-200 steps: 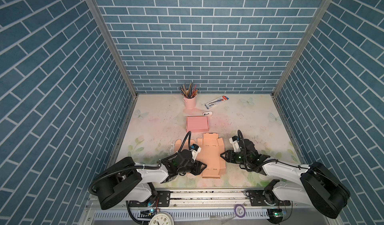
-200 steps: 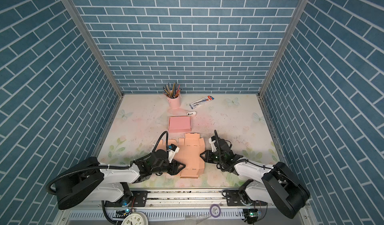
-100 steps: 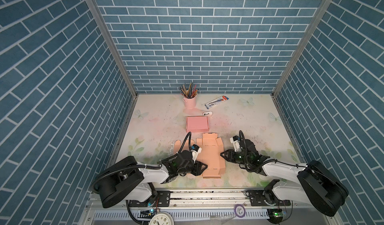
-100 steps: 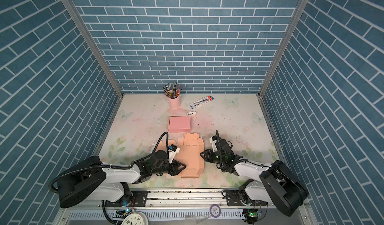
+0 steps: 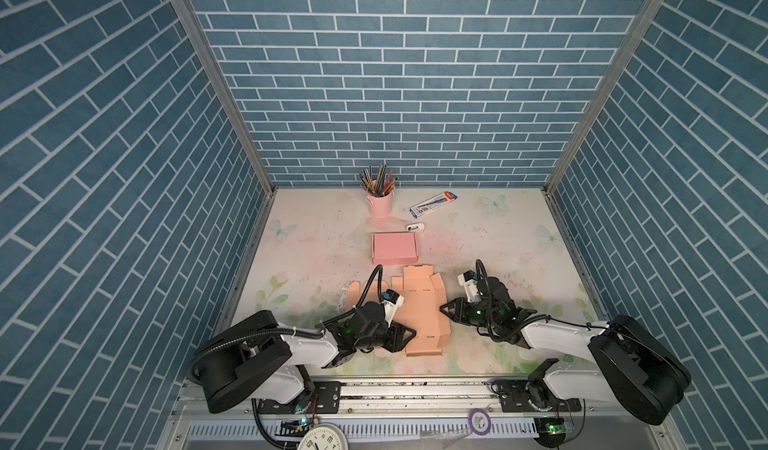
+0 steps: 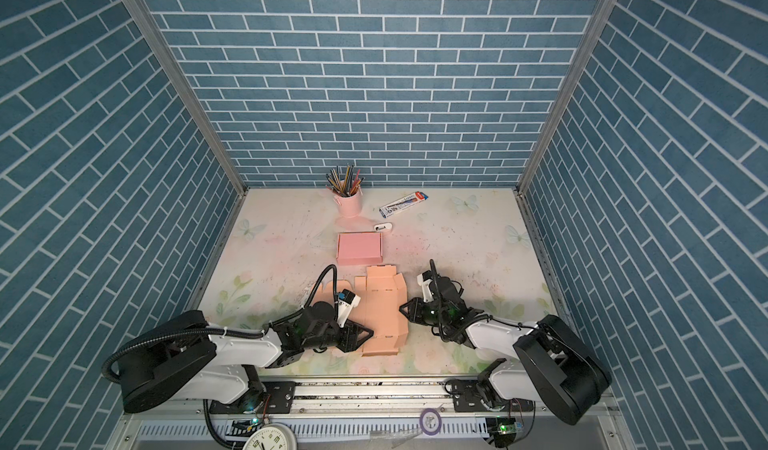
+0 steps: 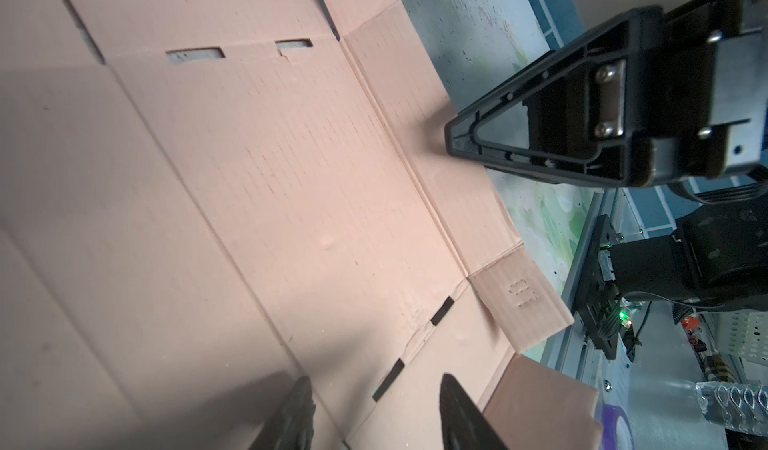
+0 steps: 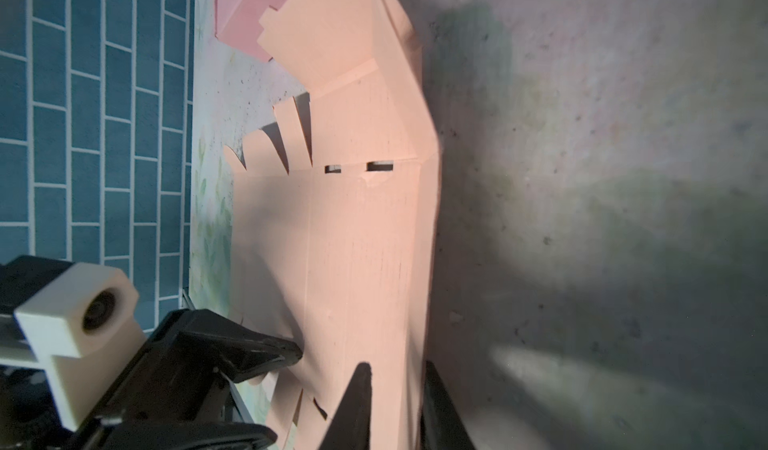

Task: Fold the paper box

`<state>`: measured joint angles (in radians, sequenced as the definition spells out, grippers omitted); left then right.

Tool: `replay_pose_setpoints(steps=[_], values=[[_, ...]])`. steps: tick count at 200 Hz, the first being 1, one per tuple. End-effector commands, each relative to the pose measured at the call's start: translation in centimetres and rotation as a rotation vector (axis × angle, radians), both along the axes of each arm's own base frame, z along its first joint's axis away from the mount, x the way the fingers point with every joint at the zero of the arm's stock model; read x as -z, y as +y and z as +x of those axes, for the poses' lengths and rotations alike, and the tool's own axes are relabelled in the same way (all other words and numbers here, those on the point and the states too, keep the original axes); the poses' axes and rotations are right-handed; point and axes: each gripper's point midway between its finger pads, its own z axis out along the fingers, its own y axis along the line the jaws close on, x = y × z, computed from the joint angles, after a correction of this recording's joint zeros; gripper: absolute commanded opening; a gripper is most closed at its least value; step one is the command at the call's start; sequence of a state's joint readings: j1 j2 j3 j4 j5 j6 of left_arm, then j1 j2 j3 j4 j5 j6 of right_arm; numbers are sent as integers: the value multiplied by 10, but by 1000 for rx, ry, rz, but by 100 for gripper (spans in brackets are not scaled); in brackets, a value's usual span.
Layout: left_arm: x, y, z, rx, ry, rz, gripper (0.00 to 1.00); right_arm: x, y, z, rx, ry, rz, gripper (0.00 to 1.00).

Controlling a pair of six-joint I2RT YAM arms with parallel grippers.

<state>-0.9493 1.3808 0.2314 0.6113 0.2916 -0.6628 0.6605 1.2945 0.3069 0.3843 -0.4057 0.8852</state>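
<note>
Right hand (image 8: 395, 364) has its two black fingers close together, one on each side of the lifted side flap of the paper box (image 5: 422, 306). I cannot tell if they squeeze it tight. Left hand (image 7: 376, 379) is let go, with its fingers wide apart over the near left part of the box, holding nothing. The box lies at the front middle of the surface (image 5: 498, 240), between the two hands. It is mostly spread out flat, like a cut-out shape. It is peach colored and made of thin card with tiny ribs in it. It has straight fold lines, little slots, and tabs and flaps at its ends. The long flap on the right side tilts up a bit. Each finger is hard black plastic, shaped like a pointy triangle with a hole in the middle. Just behind the flat box sits a pink box (image 5: 394, 248) that is all closed up. Farther back stands a pink cup (image 5: 380, 204) full of pencils, with a long blue and white pack (image 5: 433, 203) near it. The surface is pale, with painted flowers and butterflies and many small dark specks.
</note>
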Motion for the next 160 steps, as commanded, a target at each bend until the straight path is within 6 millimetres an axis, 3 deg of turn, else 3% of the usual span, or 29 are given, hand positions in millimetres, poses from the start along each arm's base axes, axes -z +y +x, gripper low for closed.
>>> replay_pose_setpoints(steps=[1,52,84,121,160], values=[[14,9,-8,-1,37,48,51,-6,4,7,0,-13,3,16],[9,15,-5,-19,5,62,51,-11,-3,7,-10,-42,-54,5],[3,22,2,-35,-35,84,51,-13,-17,9,-4,-68,-166,1],[1,41,20,-87,-47,115,51,-16,-31,12,-14,-92,-277,1],[2,38,23,-88,-42,103,51,-11,-29,17,-29,-79,-281,3]])
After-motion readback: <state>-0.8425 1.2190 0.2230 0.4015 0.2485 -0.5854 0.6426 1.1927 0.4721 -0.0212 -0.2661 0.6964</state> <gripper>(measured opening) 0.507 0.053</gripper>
